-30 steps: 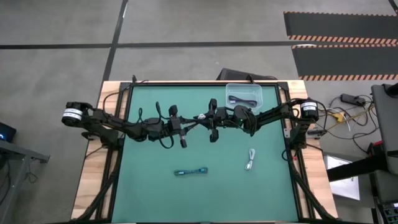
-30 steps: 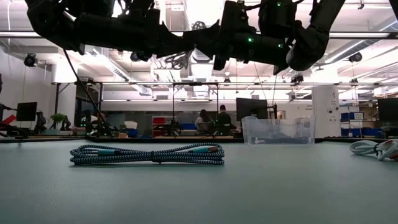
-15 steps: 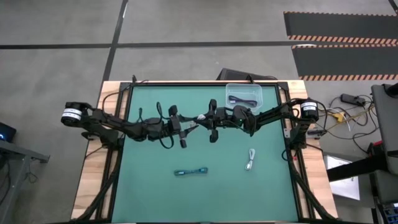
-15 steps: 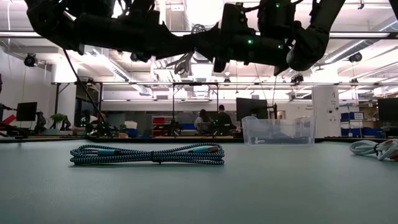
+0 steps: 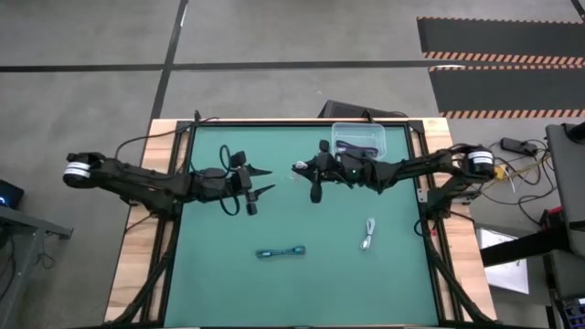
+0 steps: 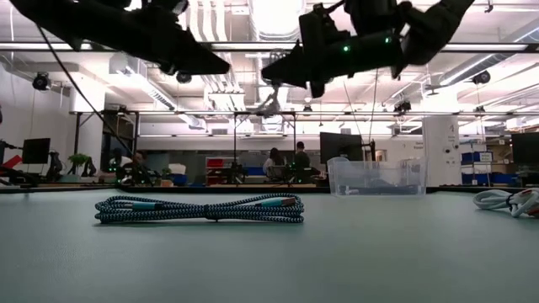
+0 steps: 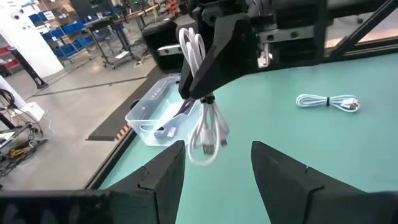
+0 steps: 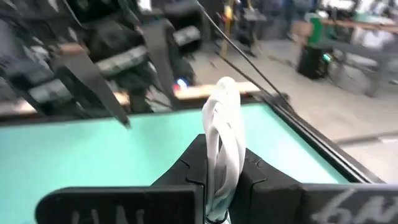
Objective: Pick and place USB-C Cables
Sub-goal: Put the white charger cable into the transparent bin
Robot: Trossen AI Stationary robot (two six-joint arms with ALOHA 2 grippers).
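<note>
Pulled apart since half a second ago: left gripper [image 5: 262, 181] back toward its own side of the worktop [image 5: 210, 265], right gripper [image 5: 300, 167] back toward the bin [image 5: 334, 137], with a clear gap between the two where before they met nose to nose over the middle.

Counted: four cables, one bin, two arms.

- Held white cable [image 7: 208, 130]: a looped bundle of pale cord, clenched between the right fingers [image 8: 186, 171] and hanging below them in the air, well above the green surface (plug ends dangling at the bottom of the loops, seen from the left wrist).
- Second white cable [image 5: 367, 233]: lying flat on the worktop on the right side, tied at its middle, apart from everything else.
- Teal cable [image 5: 280, 252]: braided blue-and-dark weave with pale teal plug sleeves, folded into a long flat bundle, lying near the front middle.
- Dark cable [image 5: 358, 147]: inside the clear plastic bin at the far right edge.

Left fingers [image 7: 165, 177] part open and released, nothing between them, pointed at the right gripper and its hanging bundle.
</note>
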